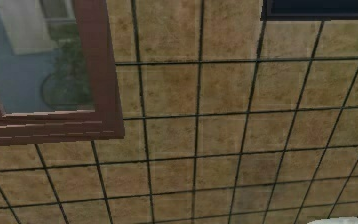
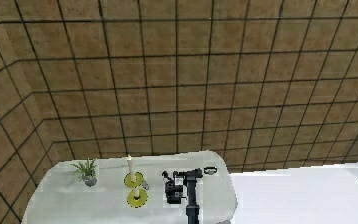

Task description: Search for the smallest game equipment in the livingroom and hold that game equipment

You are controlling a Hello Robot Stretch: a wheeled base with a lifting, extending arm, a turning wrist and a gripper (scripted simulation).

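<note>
In the arm side view my gripper (image 2: 168,187) reaches over a white tabletop (image 2: 87,200) at the end of the dark arm (image 2: 192,208). Just left of the fingers stands a small yellow-green thing (image 2: 135,187) with a thin pale upright stem, resting on the tabletop. With that thing so close to the gripper's far end, I cannot tell whether the gripper holds anything. Further left on the same surface sits a small green plant (image 2: 86,171).
Brown tiled walls (image 2: 187,70) close in behind the table and at the arm side view's left. A lower white surface (image 2: 307,195) runs off to its right. In the forward view, a brown-framed window (image 1: 47,65) is at the left and a dark panel (image 1: 317,8) at top right.
</note>
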